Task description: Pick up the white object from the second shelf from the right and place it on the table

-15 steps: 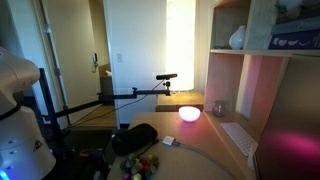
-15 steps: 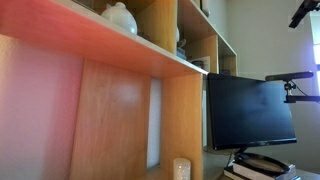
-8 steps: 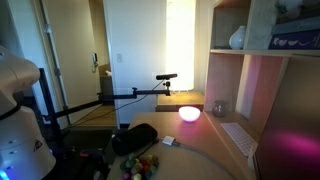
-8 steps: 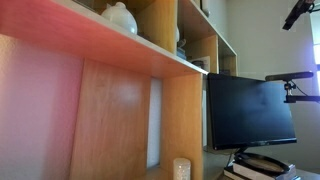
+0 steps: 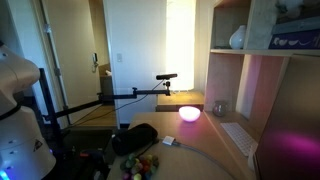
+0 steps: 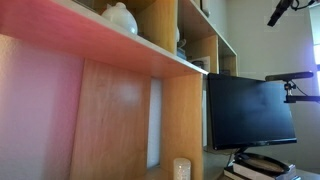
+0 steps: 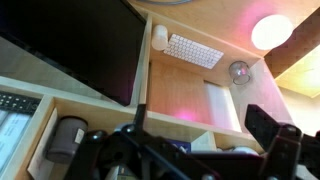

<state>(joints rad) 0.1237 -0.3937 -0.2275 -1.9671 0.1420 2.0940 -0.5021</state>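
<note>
Below the pincer (image 7: 185,148), the wrist view shows the monitor (image 7: 70,45), the keyboard (image 7: 193,50) and a small glass jar (image 7: 238,72) on the tabletop (image 7: 172,90). The white object does not appear in that view. The jaws appear spread wide, with nothing between them. Change over the last second: in an exterior view the dark end of the arm (image 6: 281,11) has shifted inward from the top corner of the picture, toward the shelving unit (image 6: 165,60). Nothing else has moved. The white object (image 6: 120,17) rests in an upper compartment, well apart from the pincer and off to one side of it. A smooth white vase (image 5: 237,38) stands in another upper compartment. Assessment: the approach is under way and no grasp has begun. The next move calls for bringing the open jaws level with the correct compartment, clear of the upright dividers. Confusing the vase with the target is the main risk.
</note>
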